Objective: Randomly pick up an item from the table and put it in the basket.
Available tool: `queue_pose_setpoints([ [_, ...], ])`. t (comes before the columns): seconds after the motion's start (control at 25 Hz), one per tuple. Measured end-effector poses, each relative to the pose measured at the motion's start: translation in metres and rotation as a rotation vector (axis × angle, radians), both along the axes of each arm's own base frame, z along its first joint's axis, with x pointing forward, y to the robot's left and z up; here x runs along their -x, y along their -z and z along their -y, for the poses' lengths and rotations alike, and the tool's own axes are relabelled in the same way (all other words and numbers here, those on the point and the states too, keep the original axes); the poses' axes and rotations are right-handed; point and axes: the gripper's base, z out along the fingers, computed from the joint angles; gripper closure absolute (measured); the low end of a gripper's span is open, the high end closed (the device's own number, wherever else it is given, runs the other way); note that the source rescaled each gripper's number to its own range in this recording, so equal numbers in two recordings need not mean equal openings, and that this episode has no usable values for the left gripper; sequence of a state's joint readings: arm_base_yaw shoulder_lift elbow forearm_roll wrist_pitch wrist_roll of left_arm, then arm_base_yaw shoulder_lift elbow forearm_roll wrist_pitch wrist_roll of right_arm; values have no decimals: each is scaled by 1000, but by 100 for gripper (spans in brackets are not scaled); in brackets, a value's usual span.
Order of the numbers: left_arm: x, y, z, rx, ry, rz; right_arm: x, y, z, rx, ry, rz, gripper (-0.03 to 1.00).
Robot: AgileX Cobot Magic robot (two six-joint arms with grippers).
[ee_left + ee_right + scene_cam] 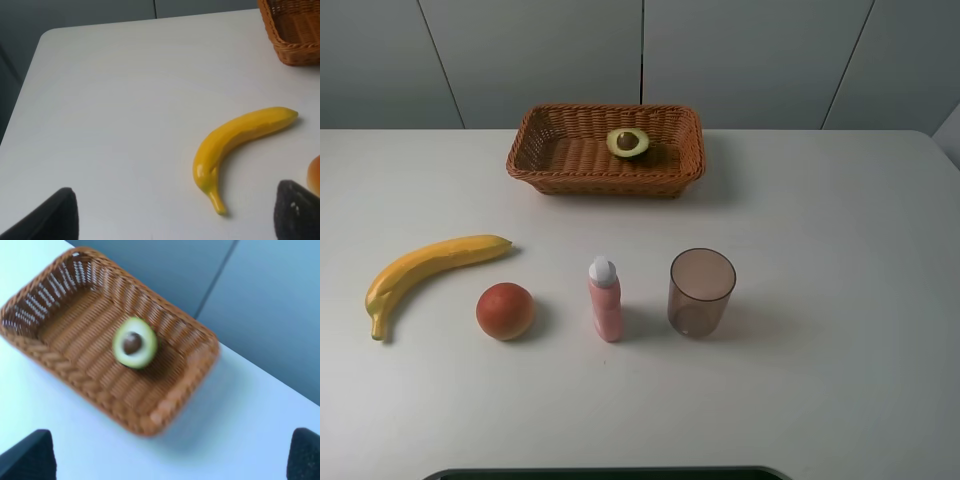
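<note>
The left gripper (172, 220) has its fingers (55, 215) spread wide with nothing between them, over bare table (840, 220) toward the left edge. It is probably just parked there. The right gripper (167, 460) is equally wide and empty, its fingers (30, 457) framing the basket (145, 420) from above. That fits a hand that has no more to carry. Neither arm shows in the high view.

The avocado (134, 342) lies inside the basket, cut face and pit up, slightly right of its middle and clear of the walls. It rests on its rounded skin, so the weave probably keeps it from rocking. Judged from this, the task looks done. The basket holds nothing else and sits at the middle of the far edge.

Along the near edge stand a row, well apart: banana (425, 262) leftmost, orange fruit (505, 311), pink bottle (604, 300) upright, and a tinted cup (701, 292), upright and apparently empty.
</note>
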State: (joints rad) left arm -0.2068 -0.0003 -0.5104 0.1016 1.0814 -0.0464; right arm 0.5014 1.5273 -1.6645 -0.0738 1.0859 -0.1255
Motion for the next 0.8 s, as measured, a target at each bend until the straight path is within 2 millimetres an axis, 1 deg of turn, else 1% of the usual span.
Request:
queue_pose_setpoints([
  [0.12, 0, 0, 0, 0, 0, 0, 46, -32, 27, -2, -1, 40, -2],
  [0.24, 0, 0, 0, 0, 0, 0, 87, -43, 50, -5, -3, 78, -2],
  [0.28, 0, 0, 0, 0, 0, 0, 100, -42, 57, -5, -2, 88, -2],
  [0.32, 0, 0, 0, 0, 0, 0, 111, -38, 64, -2, -2, 86, -2],
  [0.4, 0, 0, 0, 0, 0, 0, 140, -32, 79, -11, -2, 103, -3],
  [0.52, 0, 0, 0, 0, 0, 0, 179, -6, 98, -36, -14, 86, -3],
  [0.56, 0, 0, 0, 0, 0, 0, 192, 6, 104, -46, -19, 80, -3],
  [0.64, 0, 0, 0, 0, 0, 0, 213, 31, 112, -70, -32, 70, -3],
  [0.8, 0, 0, 0, 0, 0, 0, 248, 70, 128, -133, -51, 105, -3],
])
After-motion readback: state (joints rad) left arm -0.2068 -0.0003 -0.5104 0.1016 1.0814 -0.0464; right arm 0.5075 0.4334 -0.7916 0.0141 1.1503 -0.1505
